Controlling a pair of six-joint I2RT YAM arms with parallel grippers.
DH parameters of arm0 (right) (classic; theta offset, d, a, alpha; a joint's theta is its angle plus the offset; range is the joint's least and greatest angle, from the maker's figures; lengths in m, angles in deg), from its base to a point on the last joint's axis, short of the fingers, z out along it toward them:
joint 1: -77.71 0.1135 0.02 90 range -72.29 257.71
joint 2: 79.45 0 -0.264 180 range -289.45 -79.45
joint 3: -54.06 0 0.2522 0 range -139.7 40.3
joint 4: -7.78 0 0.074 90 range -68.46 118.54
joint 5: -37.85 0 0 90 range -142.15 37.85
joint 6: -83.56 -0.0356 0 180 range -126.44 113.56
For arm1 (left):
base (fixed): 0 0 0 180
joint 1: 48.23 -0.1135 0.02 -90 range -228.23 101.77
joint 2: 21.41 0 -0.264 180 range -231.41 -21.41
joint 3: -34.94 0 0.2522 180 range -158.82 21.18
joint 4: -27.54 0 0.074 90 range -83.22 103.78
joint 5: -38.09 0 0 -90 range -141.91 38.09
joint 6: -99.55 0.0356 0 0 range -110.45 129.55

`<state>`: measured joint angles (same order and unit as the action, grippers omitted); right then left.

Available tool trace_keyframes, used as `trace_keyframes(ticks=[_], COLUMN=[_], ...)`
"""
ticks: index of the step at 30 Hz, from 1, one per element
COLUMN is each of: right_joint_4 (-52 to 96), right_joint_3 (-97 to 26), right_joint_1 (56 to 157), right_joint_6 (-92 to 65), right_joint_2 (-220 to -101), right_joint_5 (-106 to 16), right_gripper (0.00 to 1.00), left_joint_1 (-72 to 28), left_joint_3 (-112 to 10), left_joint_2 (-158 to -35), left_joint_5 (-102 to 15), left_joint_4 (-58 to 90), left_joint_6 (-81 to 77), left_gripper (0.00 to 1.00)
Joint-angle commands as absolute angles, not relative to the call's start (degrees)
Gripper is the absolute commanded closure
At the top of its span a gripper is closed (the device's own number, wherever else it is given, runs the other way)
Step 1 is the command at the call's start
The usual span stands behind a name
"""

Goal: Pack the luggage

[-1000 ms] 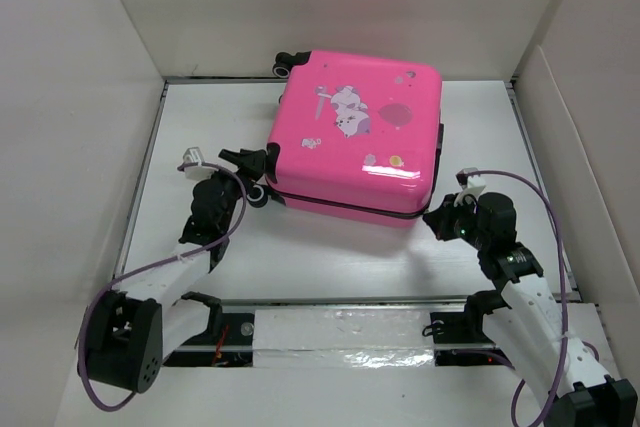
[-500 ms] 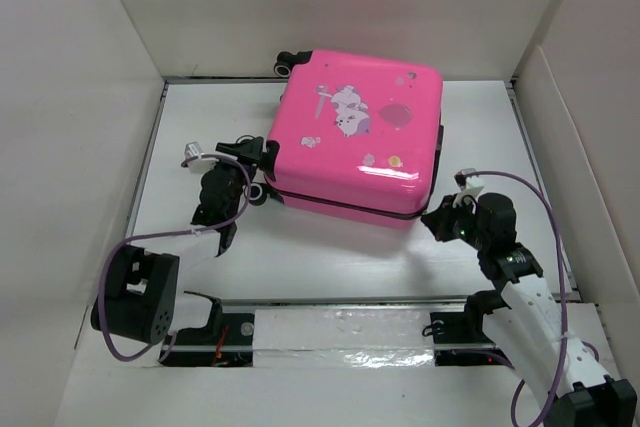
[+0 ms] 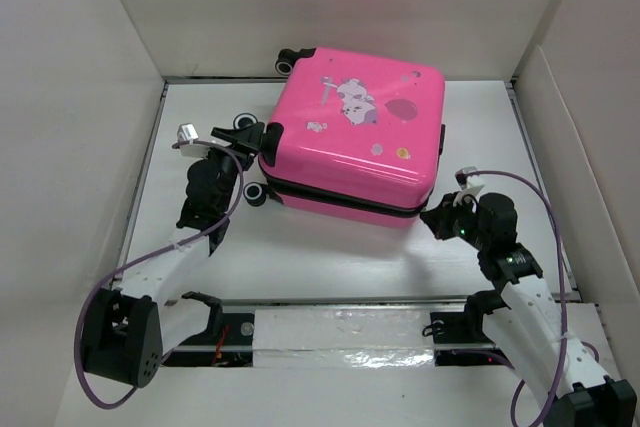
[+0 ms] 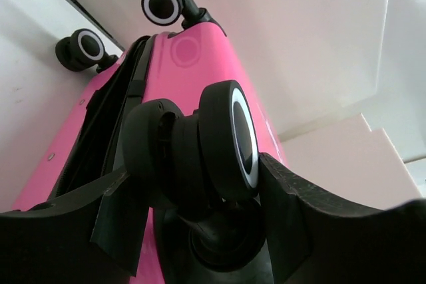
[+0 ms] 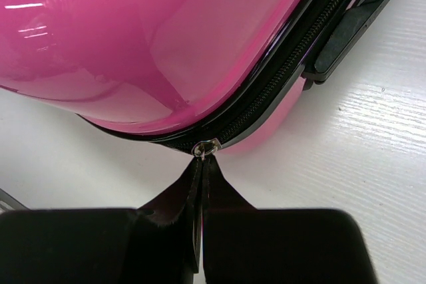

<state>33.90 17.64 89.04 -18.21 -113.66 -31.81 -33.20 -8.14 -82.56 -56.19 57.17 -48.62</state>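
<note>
We clamp our left gripper (image 4: pixel 200 197) on the luggage (image 3: pixel 350 147) caster wheel (image 4: pixel 226 141). Our right gripper (image 5: pixel 202 164) pinches the zipper pull (image 5: pixel 205 147). The cartoon stickers (image 3: pixel 352 102) are too small to read.

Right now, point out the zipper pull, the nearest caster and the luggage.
zipper pull (image 5: pixel 205 146): right wrist view, metal ring.
caster (image 4: pixel 223 136): left wrist view, black tyre.
luggage (image 3: pixel 350 147): top view, middle of pink lid.

luggage (image 3: pixel 350 147): glossy bright pink shell, white-and-purple cartoon stickers, darker pink balloon sticker, small yellow dot | zip (image 5: pixel 279 78): black | pull (image 5: pixel 205 147): silver | wheels (image 4: pixel 229 141): black, white rings | jaws: black | cables (image 3: pixel 520 176): purple | arms (image 3: pixel 530 317): white, black joints | table (image 3: pixel 330 257): white | walls (image 3: pixel 330 7): white
</note>
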Motion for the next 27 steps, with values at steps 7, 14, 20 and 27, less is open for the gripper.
trace_keyframes(ticks=[7,14,20,27], right_joint_4=[27.8,28.0,27.9,28.0], right_joint_3=[16.0,16.0,15.9,15.9], right_joint_1=[89.3,89.3,89.3,89.8], right_joint_6=[-18.0,-18.0,-17.9,-18.0], right_joint_2=[-111.4,-110.7,-111.1,-110.8], right_joint_5=[-28.5,-28.5,-28.7,-29.1], right_gripper=[1.00,1.00,1.00,1.00], left_joint_1=[-33.7,-33.7,-33.7,-33.2], left_joint_3=[-10.6,-12.7,-10.9,-6.2], left_joint_2=[-88.1,-97.1,-94.3,-79.5], left_joint_5=[-57.4,-57.1,-58.9,-63.2], left_joint_4=[61.4,63.5,62.0,58.2], left_joint_6=[-45.6,-44.5,-43.9,-43.4], left_gripper=[1.00,1.00,1.00,1.00])
